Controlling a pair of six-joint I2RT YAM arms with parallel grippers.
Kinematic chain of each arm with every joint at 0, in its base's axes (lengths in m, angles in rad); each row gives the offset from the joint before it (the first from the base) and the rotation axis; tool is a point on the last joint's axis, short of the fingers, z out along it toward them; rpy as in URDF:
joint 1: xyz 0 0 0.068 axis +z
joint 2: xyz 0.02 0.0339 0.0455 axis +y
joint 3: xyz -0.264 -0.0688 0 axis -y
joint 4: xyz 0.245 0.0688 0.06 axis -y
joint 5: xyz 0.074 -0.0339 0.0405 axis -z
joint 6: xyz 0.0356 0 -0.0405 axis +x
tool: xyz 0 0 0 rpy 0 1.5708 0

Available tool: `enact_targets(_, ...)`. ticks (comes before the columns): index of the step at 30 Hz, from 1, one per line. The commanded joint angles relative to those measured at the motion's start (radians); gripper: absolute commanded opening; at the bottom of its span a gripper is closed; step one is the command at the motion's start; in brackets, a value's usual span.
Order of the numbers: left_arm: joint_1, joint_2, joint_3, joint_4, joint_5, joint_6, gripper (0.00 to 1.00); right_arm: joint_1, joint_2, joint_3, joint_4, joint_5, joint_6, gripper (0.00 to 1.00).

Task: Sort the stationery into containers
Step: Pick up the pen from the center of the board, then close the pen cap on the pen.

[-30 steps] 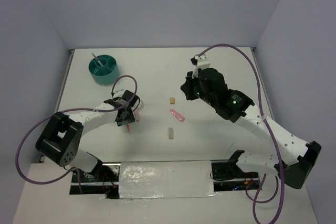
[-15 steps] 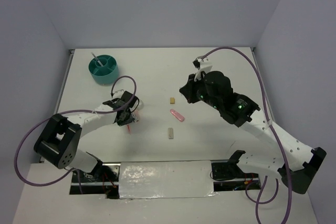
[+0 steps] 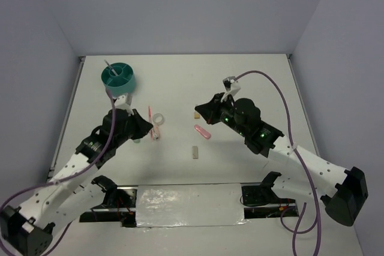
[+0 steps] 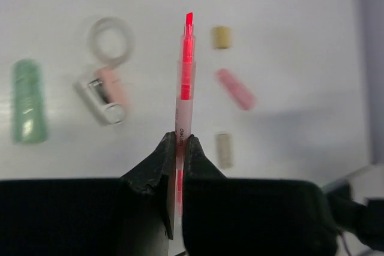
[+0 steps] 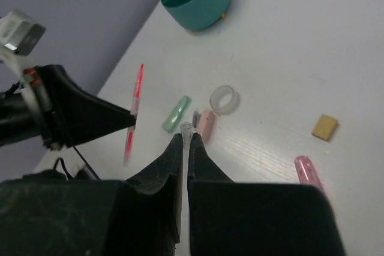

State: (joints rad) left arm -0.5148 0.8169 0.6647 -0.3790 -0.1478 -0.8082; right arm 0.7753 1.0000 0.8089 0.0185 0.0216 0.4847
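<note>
Left claw [image 4: 179, 142] looking matt black plastic. Pink pen [image 4: 185, 70] between its jaws showing translucent glossy plastic. Ahead-left of claw, clear ring [image 4: 93, 39] glinting as smooth transparent plastic. Counter [image 4: 300, 16] appearing smooth white, faintly sheened. Tan block [image 4: 221, 37] ahead-right looking matt.

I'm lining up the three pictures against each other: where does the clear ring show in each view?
Top external: the clear ring lies left of centre on the table.
Left wrist: the ring is at upper left.
Right wrist: the ring is near the centre.
Shared landmark: the square tan block.
</note>
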Motion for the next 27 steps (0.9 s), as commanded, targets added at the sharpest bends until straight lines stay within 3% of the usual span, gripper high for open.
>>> enact_targets(1, -0.01, -0.15, -0.057, 0.274, 0.298, 0.122, 0.0, 0.01, -0.084, -0.103, 0.42, 0.104, 0.17, 0.0)
enact_targets(7, -0.011, -0.286, -0.224, 0.774, 0.701, 0.086, 0.0, 0.08, -0.135, -0.169, 0.63, 0.323, 0.236, 0.0)
enact_targets(12, -0.011, -0.144, -0.252, 1.087, 0.844, -0.078, 0.0, 0.198, -0.146, -0.191, 0.823, 0.408, 0.12, 0.0)
enact_targets(14, -0.013, -0.115, -0.263, 1.213, 0.866, -0.115, 0.0, 0.214, -0.143, -0.179, 0.815, 0.406, 0.101, 0.0)
enact_targets(21, -0.016, -0.048, -0.261, 1.353, 0.89, -0.2, 0.0, 0.242, -0.109, -0.217, 0.988, 0.252, 0.063, 0.0)
enact_targets(27, -0.022, -0.042, -0.277, 1.378, 0.889, -0.21, 0.0, 0.265, -0.061, -0.18, 0.959, 0.219, 0.049, 0.0)
